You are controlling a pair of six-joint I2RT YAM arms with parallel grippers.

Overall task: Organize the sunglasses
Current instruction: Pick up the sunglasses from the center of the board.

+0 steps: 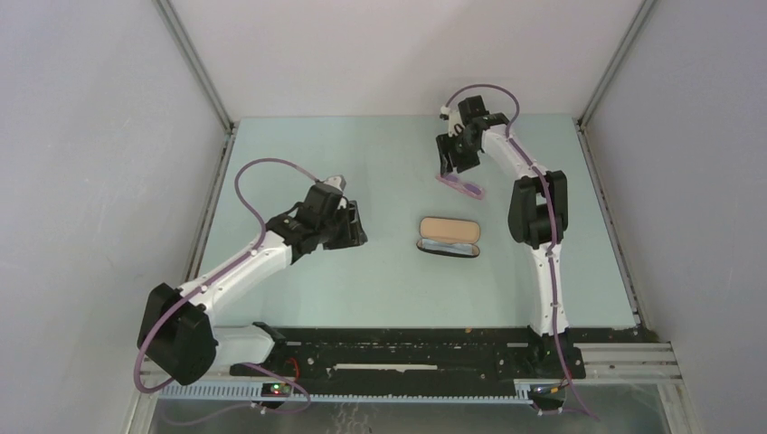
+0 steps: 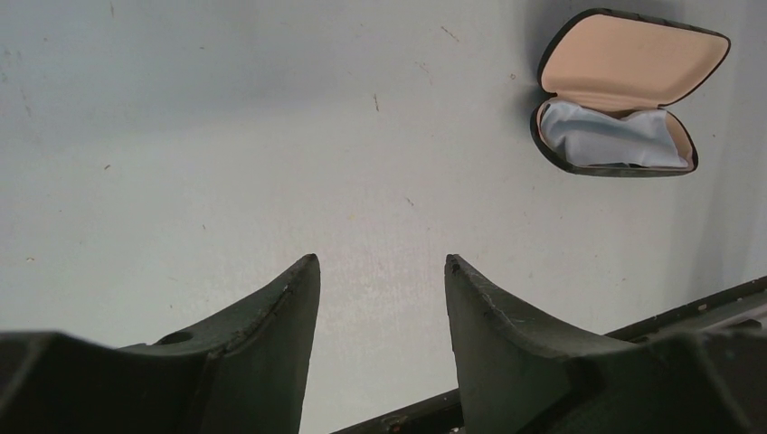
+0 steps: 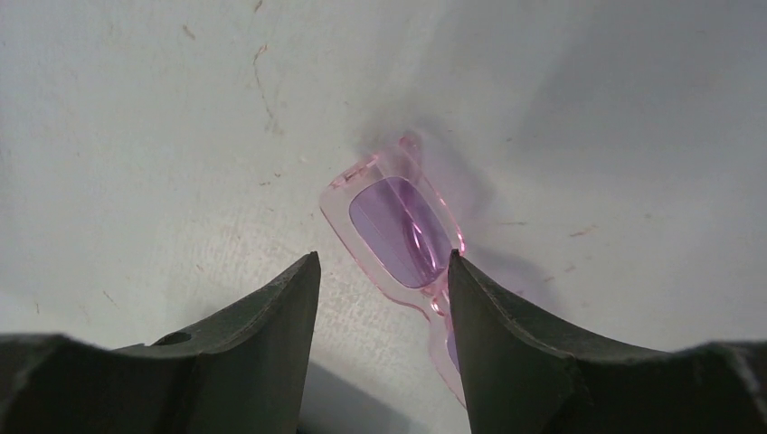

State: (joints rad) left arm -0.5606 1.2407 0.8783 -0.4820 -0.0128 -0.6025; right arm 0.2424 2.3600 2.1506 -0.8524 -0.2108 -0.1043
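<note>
While our right hand hovers spread and empty over the pink-framed, purple-lensed sunglasses on the surface beyond the open tan-lined black case, we should centre them before closing.

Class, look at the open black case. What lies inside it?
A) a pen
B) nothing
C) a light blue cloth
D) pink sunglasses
C: the left wrist view shows a light blue cloth in the case; the sunglasses lie apart from it.
</note>
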